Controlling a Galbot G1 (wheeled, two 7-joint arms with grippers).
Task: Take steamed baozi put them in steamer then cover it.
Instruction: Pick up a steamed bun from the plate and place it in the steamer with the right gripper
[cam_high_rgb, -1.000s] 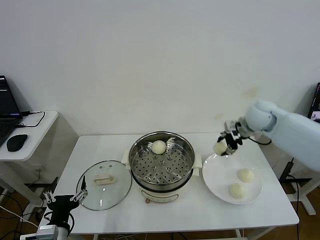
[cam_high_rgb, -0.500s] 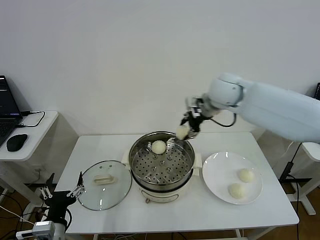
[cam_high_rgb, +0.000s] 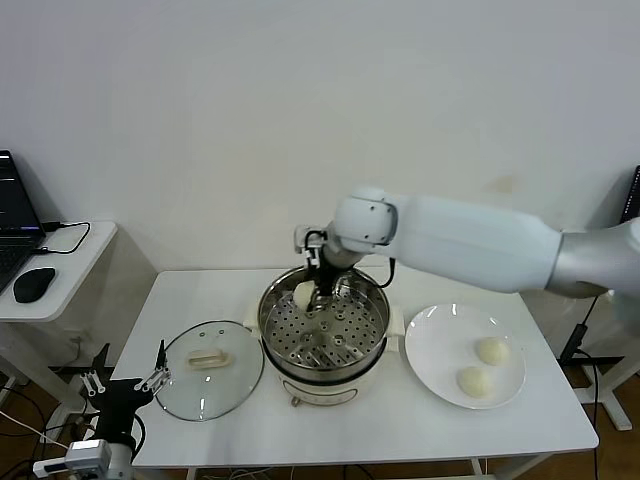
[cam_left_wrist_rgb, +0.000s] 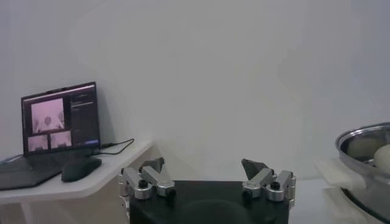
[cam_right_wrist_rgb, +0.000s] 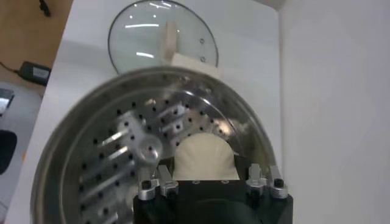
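Observation:
The steamer (cam_high_rgb: 325, 368) stands mid-table with its perforated tray (cam_right_wrist_rgb: 109, 158) bare in front. My right gripper (cam_high_rgb: 318, 288) reaches down into its back left part, shut on one creamy white baozi (cam_right_wrist_rgb: 204, 159) just above the tray. In the head view one pale baozi (cam_high_rgb: 303, 294) shows beside the fingers; I cannot tell if it is the held one. Two more baozi (cam_high_rgb: 491, 350) (cam_high_rgb: 471, 380) lie on the white plate (cam_high_rgb: 440, 345). The glass cover (cam_high_rgb: 208, 368) lies flat to the left of the steamer. My left gripper (cam_high_rgb: 125, 385) is parked open at the table's front left corner.
A side table at the far left carries a laptop (cam_high_rgb: 12, 215) and a mouse (cam_high_rgb: 33, 285). The cover's cream handle (cam_right_wrist_rgb: 170, 45) points up. The right arm spans the space above the table from the right edge to the steamer.
The right arm has swung left with the baozi, from above the plate to over the steamer. The left arm stayed where it was.

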